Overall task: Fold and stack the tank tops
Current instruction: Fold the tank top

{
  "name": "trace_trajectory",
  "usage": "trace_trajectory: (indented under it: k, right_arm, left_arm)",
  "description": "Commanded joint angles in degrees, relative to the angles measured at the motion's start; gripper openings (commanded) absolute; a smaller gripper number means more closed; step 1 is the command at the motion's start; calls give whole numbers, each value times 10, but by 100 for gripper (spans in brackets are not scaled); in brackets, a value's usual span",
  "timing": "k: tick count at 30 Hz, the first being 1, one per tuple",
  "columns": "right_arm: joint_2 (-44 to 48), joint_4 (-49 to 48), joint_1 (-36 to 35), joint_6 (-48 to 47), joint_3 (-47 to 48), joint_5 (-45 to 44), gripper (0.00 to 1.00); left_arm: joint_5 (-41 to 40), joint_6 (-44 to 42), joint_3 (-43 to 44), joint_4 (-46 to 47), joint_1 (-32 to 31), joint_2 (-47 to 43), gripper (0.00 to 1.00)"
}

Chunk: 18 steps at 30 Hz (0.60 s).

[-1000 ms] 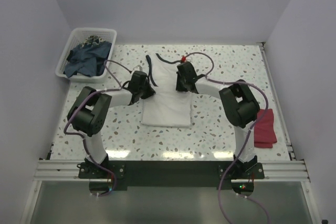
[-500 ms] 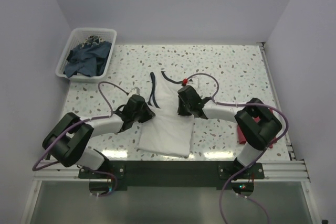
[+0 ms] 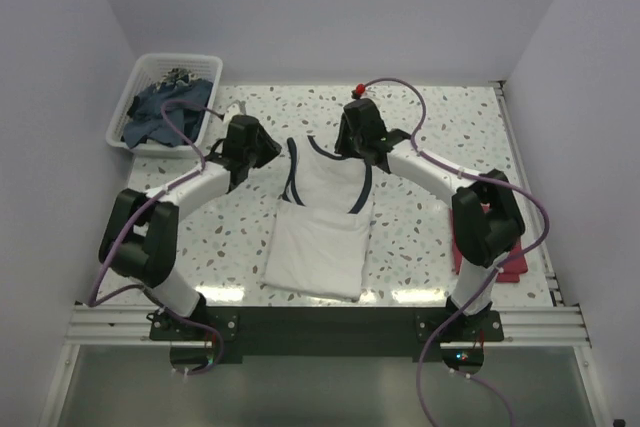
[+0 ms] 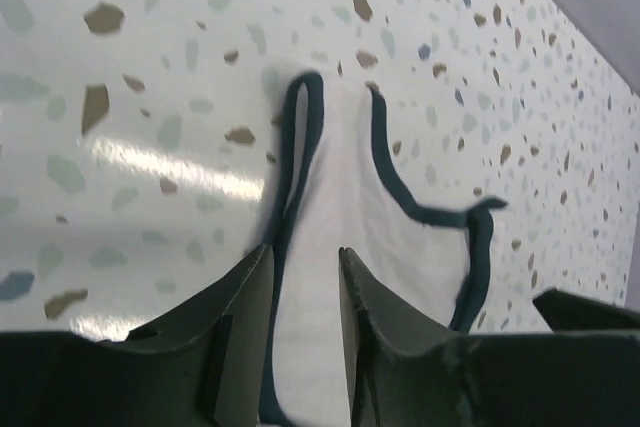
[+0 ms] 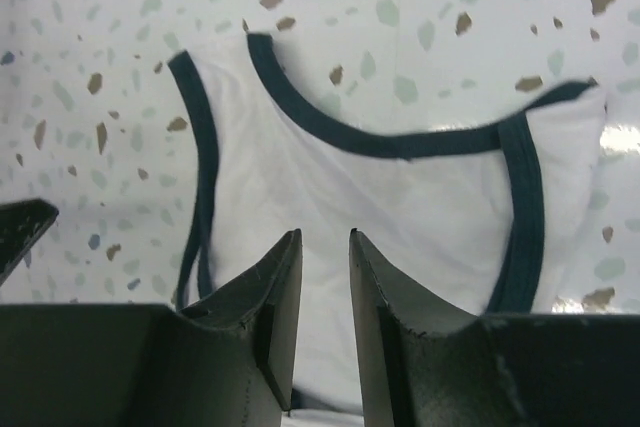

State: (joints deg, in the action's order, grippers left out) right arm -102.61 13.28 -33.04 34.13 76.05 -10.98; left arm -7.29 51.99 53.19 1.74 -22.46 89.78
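Note:
The white tank top (image 3: 318,237) with navy trim lies spread out in the middle of the table, straps toward the far side. My left gripper (image 3: 258,153) hovers at its far left, open and empty above the left strap (image 4: 305,137). My right gripper (image 3: 358,150) is over the neckline (image 5: 400,142), jaws slightly open with nothing between them. Its fingers (image 5: 280,287) stand above the white cloth. The left wrist view shows the left gripper (image 4: 305,255) just clear of the cloth; the right gripper (image 5: 325,237) is likewise apart. The dark red tank top (image 3: 512,265) lies at the right edge, partly behind my right arm.
A white basket (image 3: 125,112) holding dark blue cloth (image 3: 165,107) stands at the far left corner. The speckled table (image 3: 420,237) is walled on three sides. Purple cables loop off both arms.
Both grippers dragged the white tank top toward the near edge, then opened and let go. They have moved back toward the far side, and the straps now lie flat.

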Motion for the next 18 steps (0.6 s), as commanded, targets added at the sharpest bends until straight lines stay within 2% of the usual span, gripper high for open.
trace_trajectory:
  k: [1,5,12,13,18]
  right_arm:
    - [-51,35,-7,-17,72,6,29]
    - [-115,27,-7,-13,137,33,29]
    - [-232,-15,-7,-10,246,76,28]
    - [-253,-15,-7,-11,258,75,27]
    - [-311,8,-7,-14,332,66,25]
  left_arm:
    - [0,-38,94,-10,36,83,36]
    - [22,-40,169,-16,63,180,30]
    - [82,-72,298,-16,83,333,27]
    - [89,-75,320,-40,83,345,25]
    - [116,-73,324,-26,82,361,24]
